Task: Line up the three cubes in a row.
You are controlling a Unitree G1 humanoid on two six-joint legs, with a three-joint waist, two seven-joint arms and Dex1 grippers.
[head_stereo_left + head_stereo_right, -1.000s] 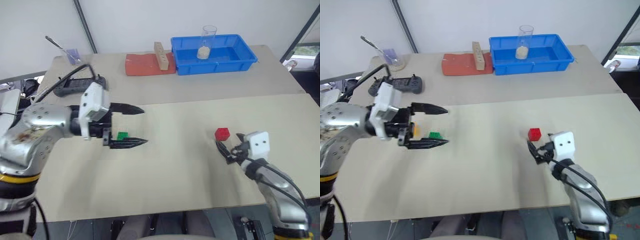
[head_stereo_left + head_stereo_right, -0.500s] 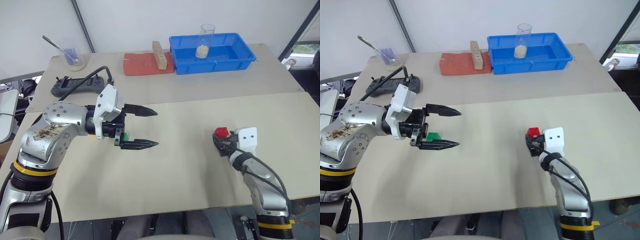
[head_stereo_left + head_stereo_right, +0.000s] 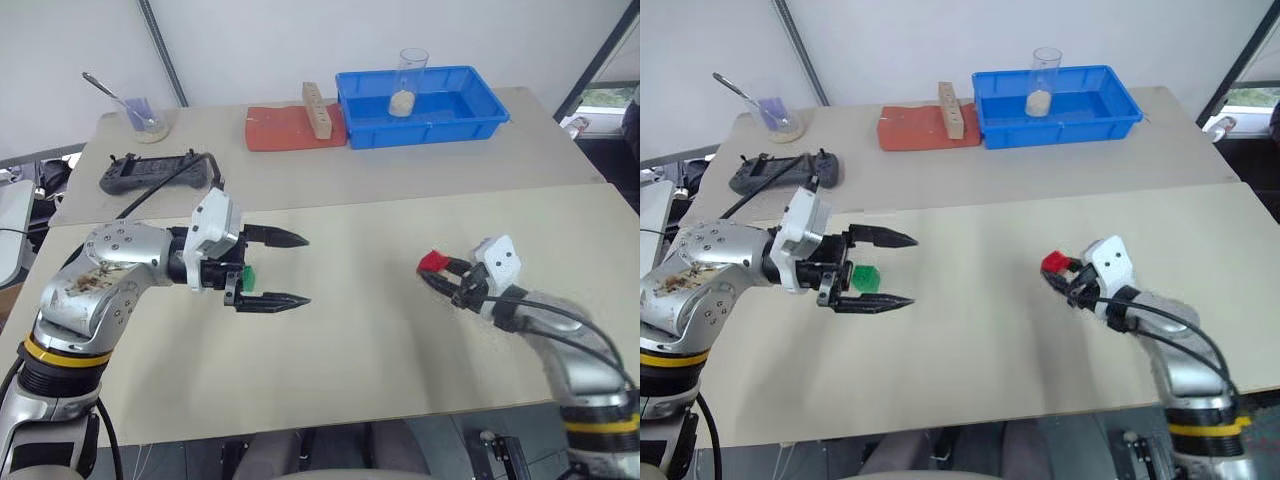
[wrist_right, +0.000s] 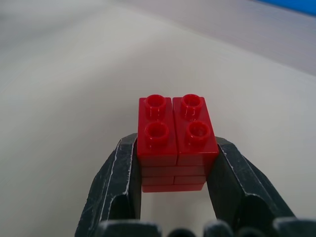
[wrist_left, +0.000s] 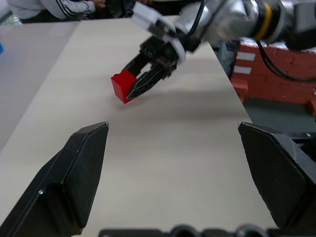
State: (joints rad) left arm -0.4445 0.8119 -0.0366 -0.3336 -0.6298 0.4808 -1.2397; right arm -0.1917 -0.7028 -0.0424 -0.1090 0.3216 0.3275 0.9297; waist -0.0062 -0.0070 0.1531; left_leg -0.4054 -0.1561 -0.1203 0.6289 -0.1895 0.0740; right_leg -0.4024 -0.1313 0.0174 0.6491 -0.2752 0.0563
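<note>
My right fingers (image 4: 173, 195) pinch the red cube (image 4: 175, 138) by its sides, on the right of the worktop (image 3: 380, 340). My left fingers (image 3: 885, 270) are spread wide apart higher than the green cube (image 3: 866, 277) on the left, not touching it.
</note>
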